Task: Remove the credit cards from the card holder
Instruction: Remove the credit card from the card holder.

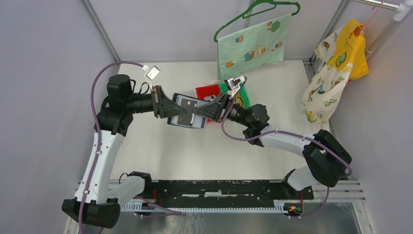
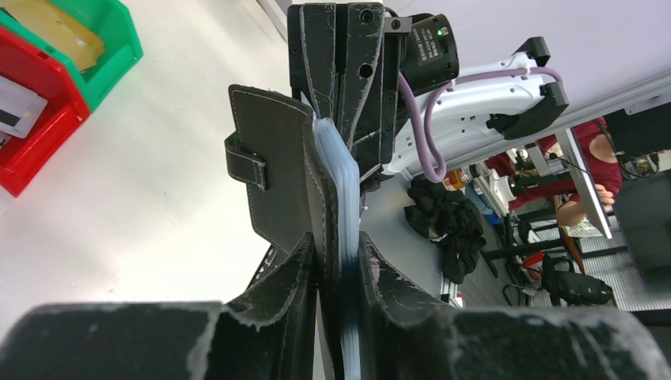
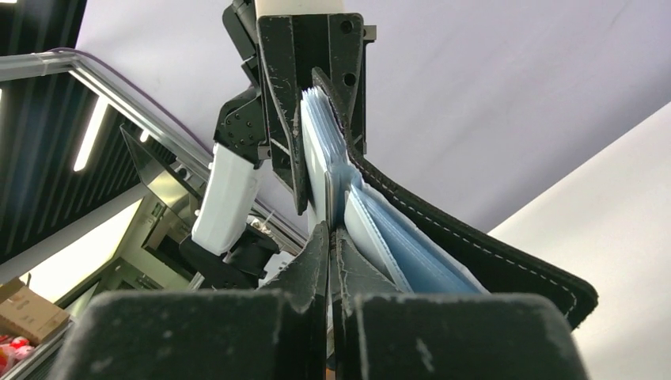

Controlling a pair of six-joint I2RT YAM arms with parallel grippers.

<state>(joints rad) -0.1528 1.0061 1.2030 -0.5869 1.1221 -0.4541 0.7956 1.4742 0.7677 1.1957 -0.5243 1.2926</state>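
The black card holder [image 1: 182,120] hangs open above the table between my two grippers. My left gripper [image 1: 171,109] is shut on its left end; in the left wrist view [image 2: 339,253] the black leather [image 2: 277,158] and pale blue sleeves sit pinched between the jaws. From the right, my right gripper [image 1: 198,113] has its jaws pressed together [image 3: 328,237] on the edge of a thin pale credit card [image 3: 316,186]. That grey card [image 1: 186,106] lies on the holder's inner face. The holder's flap [image 3: 475,245] sags to the right.
A red bin [image 1: 207,91] and a green bin [image 1: 242,97] stand just behind the holder. The red bin [image 2: 39,134] holds a pale card [image 2: 16,111]; the green bin [image 2: 95,47] holds a tan one. Printed cloths hang at back centre [image 1: 251,46] and right [image 1: 336,68].
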